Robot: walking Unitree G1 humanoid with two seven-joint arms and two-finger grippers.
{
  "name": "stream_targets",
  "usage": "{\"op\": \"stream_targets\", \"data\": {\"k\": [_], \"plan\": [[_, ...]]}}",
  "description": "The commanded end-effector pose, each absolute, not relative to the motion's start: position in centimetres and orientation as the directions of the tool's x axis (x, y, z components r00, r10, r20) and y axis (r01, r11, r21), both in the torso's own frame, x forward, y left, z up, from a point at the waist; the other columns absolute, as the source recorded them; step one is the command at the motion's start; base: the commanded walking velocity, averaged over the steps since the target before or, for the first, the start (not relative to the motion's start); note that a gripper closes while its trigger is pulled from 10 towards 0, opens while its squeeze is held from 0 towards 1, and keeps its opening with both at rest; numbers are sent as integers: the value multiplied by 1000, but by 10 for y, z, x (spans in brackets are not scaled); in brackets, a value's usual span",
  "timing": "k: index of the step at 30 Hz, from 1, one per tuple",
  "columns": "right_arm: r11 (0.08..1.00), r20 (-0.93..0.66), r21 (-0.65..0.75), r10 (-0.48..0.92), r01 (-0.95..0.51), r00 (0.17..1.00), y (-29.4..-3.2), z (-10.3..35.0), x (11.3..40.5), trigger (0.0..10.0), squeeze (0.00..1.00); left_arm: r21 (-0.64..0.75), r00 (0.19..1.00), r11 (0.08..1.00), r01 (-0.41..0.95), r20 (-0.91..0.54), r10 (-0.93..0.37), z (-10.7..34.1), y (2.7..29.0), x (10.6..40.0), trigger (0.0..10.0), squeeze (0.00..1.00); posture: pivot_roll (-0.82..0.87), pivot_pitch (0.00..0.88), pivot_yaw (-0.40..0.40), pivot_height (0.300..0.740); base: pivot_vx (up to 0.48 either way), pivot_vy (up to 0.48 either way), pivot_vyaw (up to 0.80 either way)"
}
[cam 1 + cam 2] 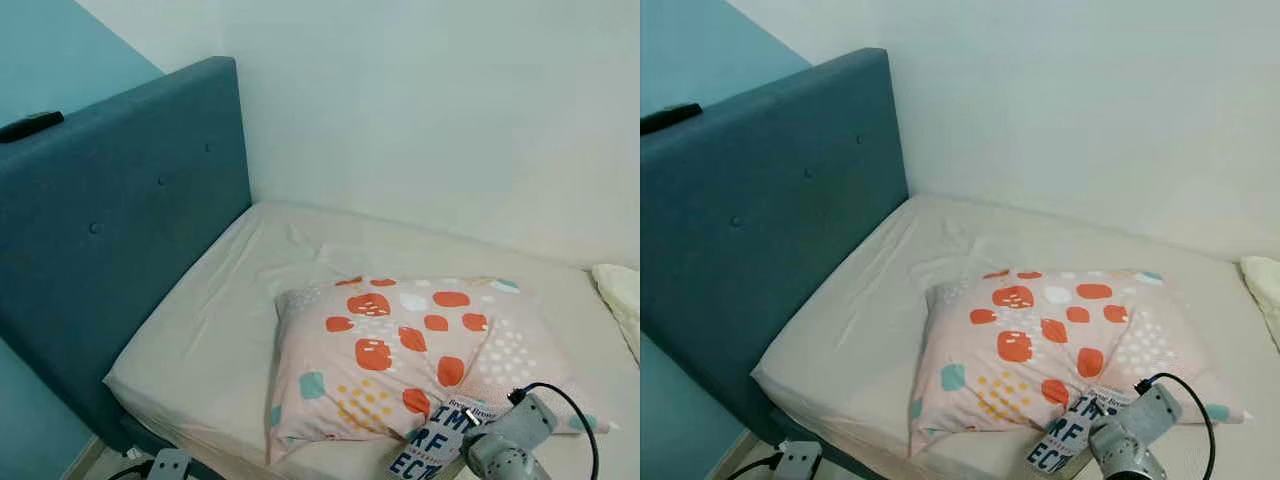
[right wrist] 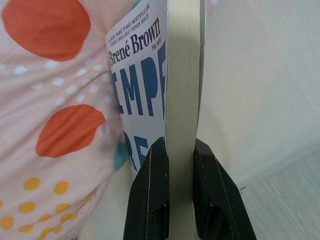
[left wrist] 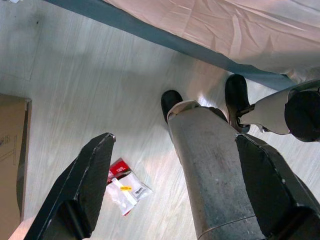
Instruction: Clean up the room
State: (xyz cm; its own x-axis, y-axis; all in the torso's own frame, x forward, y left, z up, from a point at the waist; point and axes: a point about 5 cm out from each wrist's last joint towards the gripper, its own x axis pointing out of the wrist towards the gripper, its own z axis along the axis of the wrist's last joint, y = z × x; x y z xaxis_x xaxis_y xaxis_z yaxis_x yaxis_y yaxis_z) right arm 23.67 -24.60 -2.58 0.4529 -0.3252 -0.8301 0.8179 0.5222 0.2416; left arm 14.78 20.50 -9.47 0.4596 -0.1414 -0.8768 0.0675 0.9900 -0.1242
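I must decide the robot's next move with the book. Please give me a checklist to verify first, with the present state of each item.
1. Right gripper shut on the book: ok.
2. Book over the pillow: ok.
3. Bare mattress beside the pillow: ok.
4. Left gripper open, hanging over the floor: ok.
5. Small packet lying on the floor: not ok.
6. Proper place for the book: cannot tell.

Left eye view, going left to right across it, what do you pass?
Black remote on the headboard → blue headboard → spotted pillow → book held in the right gripper → white bedding at the right edge.
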Motion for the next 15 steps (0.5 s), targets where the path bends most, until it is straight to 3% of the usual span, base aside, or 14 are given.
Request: {"op": "stream_targets", "data": {"k": [1, 9, 10, 15], "plan": [[565, -802, 256, -329, 785, 498, -253, -14, 244, 0, 0, -111, 454, 991, 73, -881, -132, -95, 209, 146, 10000, 1000, -32, 11, -18, 740, 0, 0, 0], [626, -743, 230, -382, 745, 550, -272, 12, 244, 0, 0, -114, 449, 990, 78, -883, -137, -95, 209, 145, 10000, 1000, -48, 11, -24, 740, 0, 0, 0], [704, -700, 173, -404, 689, 589, -280, 28, 244, 0, 0, -116, 447, 990, 82, -884, -140, -95, 208, 144, 10000, 1000, -51, 11, -26, 740, 0, 0, 0], [823, -664, 78, -378, 563, 645, -286, 52, 242, 0, 0, -118, 443, 989, 87, -885, -145, -96, 207, 144, 10000, 1000, -55, 8, -25, 740, 0, 0, 0]]}}
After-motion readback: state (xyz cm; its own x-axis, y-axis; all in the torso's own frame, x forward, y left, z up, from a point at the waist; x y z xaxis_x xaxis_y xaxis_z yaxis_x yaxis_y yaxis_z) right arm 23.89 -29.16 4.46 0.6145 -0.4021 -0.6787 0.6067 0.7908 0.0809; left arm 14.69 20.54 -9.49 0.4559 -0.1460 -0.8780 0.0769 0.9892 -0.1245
